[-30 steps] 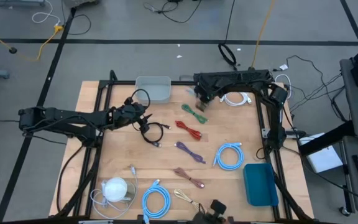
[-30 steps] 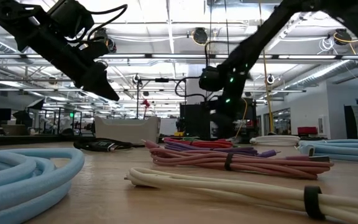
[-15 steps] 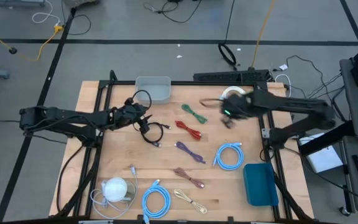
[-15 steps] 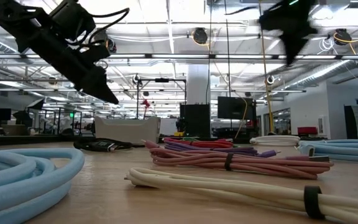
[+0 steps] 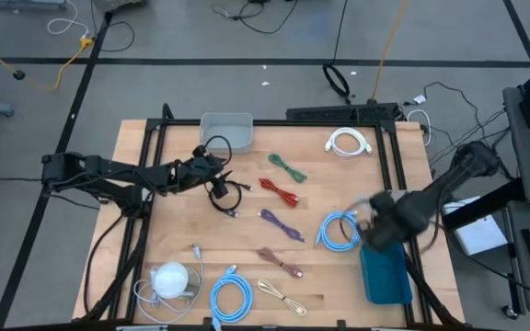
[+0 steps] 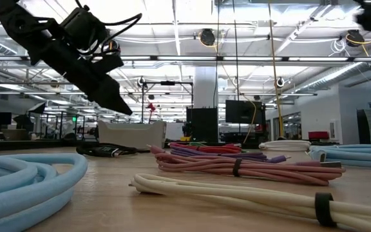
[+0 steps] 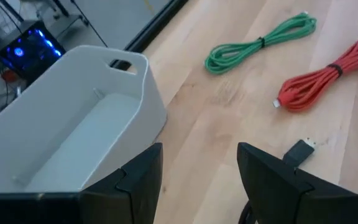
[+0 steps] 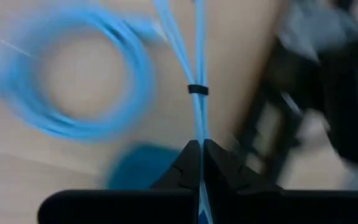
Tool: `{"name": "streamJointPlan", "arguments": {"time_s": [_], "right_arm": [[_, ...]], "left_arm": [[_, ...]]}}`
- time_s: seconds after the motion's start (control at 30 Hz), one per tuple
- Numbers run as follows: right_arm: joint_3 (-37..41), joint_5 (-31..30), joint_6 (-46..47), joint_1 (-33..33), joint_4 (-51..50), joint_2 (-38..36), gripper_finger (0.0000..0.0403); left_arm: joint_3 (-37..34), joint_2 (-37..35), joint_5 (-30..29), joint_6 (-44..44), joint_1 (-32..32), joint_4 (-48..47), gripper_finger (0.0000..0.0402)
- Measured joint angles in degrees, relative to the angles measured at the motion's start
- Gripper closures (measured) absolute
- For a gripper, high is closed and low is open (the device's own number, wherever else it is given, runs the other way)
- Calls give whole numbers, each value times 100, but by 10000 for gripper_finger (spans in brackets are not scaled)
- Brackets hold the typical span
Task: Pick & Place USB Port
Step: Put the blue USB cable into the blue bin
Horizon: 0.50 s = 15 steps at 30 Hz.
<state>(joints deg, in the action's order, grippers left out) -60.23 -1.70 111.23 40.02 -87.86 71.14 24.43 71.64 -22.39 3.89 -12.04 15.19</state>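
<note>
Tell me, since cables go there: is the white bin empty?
Empty: the left wrist view shows the white bin with a bare floor, no cable inside.

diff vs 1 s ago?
Right gripper, shut on a light blue cable, swung from the table's far edge near the white cable to the near right, now over the blue cable beside the blue bin. Left gripper edged toward the clear bin, open. Other cables unmoved.

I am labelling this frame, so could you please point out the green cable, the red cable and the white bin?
green cable (image 7: 260, 45), left wrist view, on its tie at mid-bundle.
red cable (image 7: 334, 67), left wrist view, on its black tie.
white bin (image 7: 157, 109), left wrist view, on its outer corner wall.
</note>
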Motion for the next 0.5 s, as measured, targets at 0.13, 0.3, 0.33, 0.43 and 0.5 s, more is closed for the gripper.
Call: {"name": "streamJointPlan", "arguments": {"time_s": [0.13,0.3,0.33,0.43,0.5], "right_arm": [[102,880,999,824,361,534,402],[-222,1079,2008,1494,1060,920,403],[-351,1106,2030,1521,1073,1052,403],[-780,1026,2018,1512,1009,1474,403],[-1077,904,2001,1489,882,1719,403]], "left_arm": [[0,41,6,171,-29,287,192],[0,41,4,312,-133,448,192],[0,41,4,314,-161,470,192],[0,41,4,336,-240,524,192],[0,39,4,338,-279,544,192]]}}
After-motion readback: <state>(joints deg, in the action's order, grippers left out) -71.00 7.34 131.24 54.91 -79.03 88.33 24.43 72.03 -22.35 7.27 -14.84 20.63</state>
